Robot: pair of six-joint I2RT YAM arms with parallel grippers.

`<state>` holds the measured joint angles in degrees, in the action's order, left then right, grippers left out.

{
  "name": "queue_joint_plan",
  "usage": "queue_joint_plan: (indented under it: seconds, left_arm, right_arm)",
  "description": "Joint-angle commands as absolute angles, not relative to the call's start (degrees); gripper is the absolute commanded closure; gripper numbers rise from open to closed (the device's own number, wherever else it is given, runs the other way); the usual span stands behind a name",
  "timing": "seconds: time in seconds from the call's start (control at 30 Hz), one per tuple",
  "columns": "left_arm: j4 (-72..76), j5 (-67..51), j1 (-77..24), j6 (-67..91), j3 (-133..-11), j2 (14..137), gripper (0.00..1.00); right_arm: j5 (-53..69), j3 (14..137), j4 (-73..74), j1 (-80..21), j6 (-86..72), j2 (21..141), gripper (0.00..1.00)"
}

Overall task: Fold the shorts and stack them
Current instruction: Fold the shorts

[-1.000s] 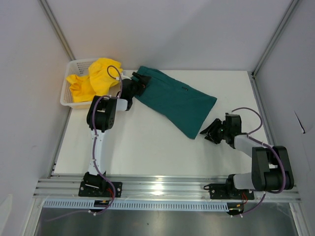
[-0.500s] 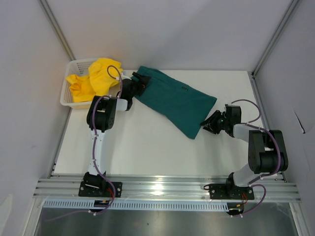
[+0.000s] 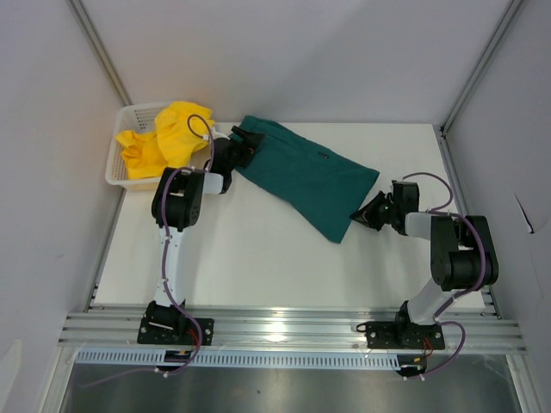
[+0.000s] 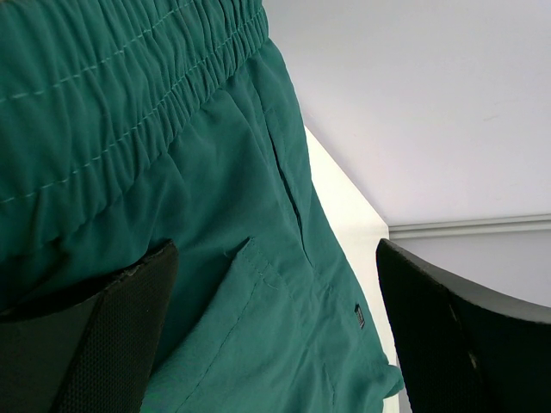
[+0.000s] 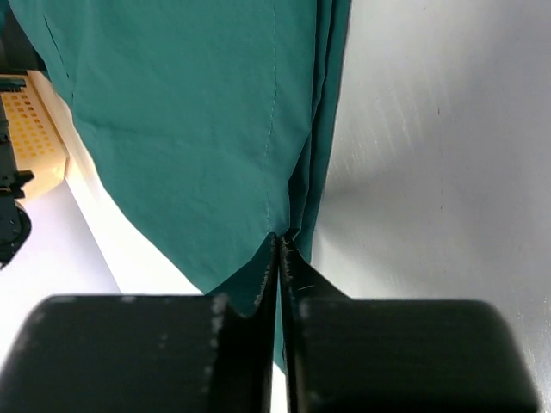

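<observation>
The dark teal shorts (image 3: 301, 176) lie flat and slanted across the middle of the table, waistband at the far left. My left gripper (image 3: 244, 140) hovers open at the waistband; in the left wrist view its fingers (image 4: 99, 340) straddle the teal cloth (image 4: 189, 172) without pinching it. My right gripper (image 3: 362, 215) is at the near right leg end. There the right wrist view shows it (image 5: 280, 249) shut on the hem corner of the teal shorts (image 5: 198, 112). The yellow shorts (image 3: 172, 138) sit bunched in the basket.
A white mesh basket (image 3: 116, 168) stands at the far left corner, beside the left arm. An aluminium rail (image 3: 284, 327) with both arm bases runs along the near edge. Walls close in on the table at the left, back and right.
My right gripper moved up and left to the teal shorts' leg end and closed on the hem. The left arm and the shorts stayed put.
</observation>
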<state>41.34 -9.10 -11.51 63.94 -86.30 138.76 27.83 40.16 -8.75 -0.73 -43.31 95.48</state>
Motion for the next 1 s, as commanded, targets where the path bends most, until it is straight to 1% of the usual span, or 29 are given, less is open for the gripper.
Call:
queue_joint_plan:
  seconds: [0.0, 0.3, 0.5, 0.63, 0.73, 0.77, 0.8, 0.97]
  left_arm:
    - [38.76, -6.94, -11.16, 61.0, -85.78, 137.72, 0.01]
    - [38.67, -6.59, -11.16, 60.82, -85.61, 137.55, 0.01]
    - [38.67, -6.42, -11.25, 60.73, -85.43, 137.37, 0.01]
    - [38.67, -6.33, -11.25, 60.73, -85.25, 137.29, 0.01]
    - [38.76, -6.42, -11.25, 60.73, -85.25, 137.29, 0.01]
    - [38.76, -6.42, -11.25, 60.73, -85.17, 137.29, 0.01]
    - [38.76, -6.5, -11.25, 60.73, -85.25, 137.29, 0.01]
    - [38.76, -6.86, -11.25, 60.38, -85.34, 137.2, 0.01]
  right_arm:
    - [27.95, 42.01, -10.46, -0.79, -43.33, 95.54, 1.0]
    - [24.44, 39.55, -3.61, -1.58, -41.57, 91.85, 1.0]
    - [24.35, 35.87, -4.04, -2.2, -41.75, 90.27, 1.0]
    - [22.77, 36.65, -2.21, -2.72, -40.7, 89.47, 1.0]
    - [21.97, 37.87, -0.71, -2.46, -39.64, 89.74, 0.88]
    - [21.54, 38.32, -0.36, -2.11, -39.38, 89.39, 0.77]
    - [20.49, 38.76, 1.74, -1.94, -38.68, 89.21, 0.73]
    - [17.85, 42.09, 5.7, -1.06, -36.57, 87.19, 0.71]
